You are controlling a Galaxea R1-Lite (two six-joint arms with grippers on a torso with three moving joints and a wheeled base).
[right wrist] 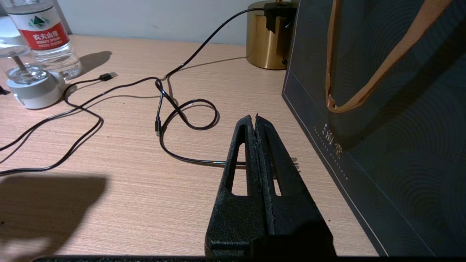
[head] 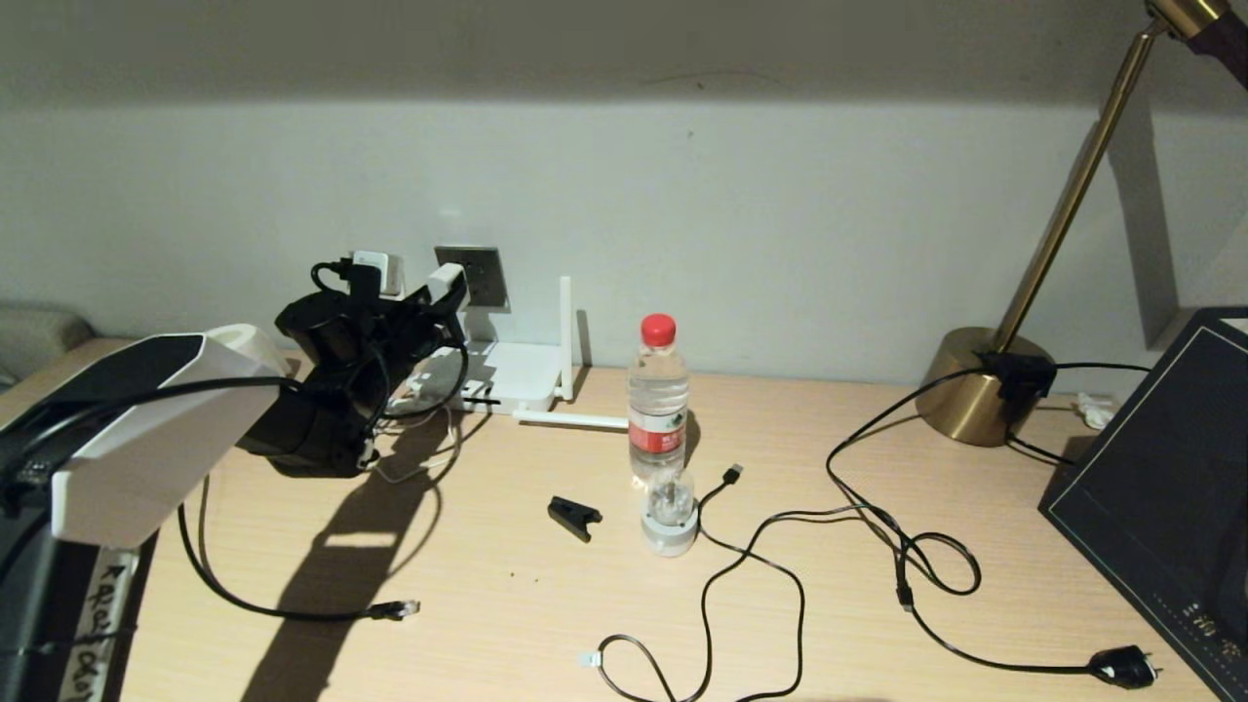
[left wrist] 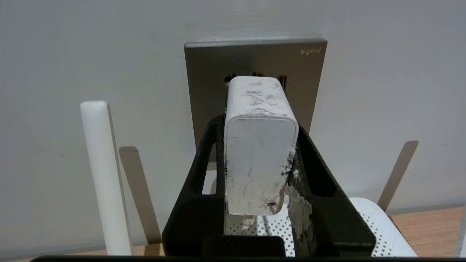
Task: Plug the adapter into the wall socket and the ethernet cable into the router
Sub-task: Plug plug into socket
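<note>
Pale wood desk [head: 507,604] is set against a grey-white wall, with the router [head: 507,375] at the wall's foot and the wall socket [head: 475,276] mounted just above it. From the head view the left gripper [head: 444,292] is seen raised at the socket, the adapter [head: 447,280] showing as a small white block at its tip, but whether the block meets the plate cannot be told from there. The left wrist view settles more: the adapter [left wrist: 259,145] is clamped between the two black fingers [left wrist: 204,174] by its sides, its far end held just short of the wall socket [left wrist: 255,62], below the upper pin holes; the prongs themselves are hidden. One upright antenna [left wrist: 103,174] and the perforated router top [left wrist: 375,233] are seen below the gripper.

The ethernet cable [head: 253,600] is seen only in the head view, lying on the desk with its clip end [head: 395,610] well apart from the router, unheld.

The right gripper [right wrist: 256,120], out of the head view, is shown by its own wrist camera hanging low over the desk with fingers pressed together on nothing, just beside a dark paper bag [right wrist: 382,109], a black lamp cord [right wrist: 182,116] looped before it, near a water bottle [right wrist: 45,36] and a brass lamp base [right wrist: 267,40]
</note>
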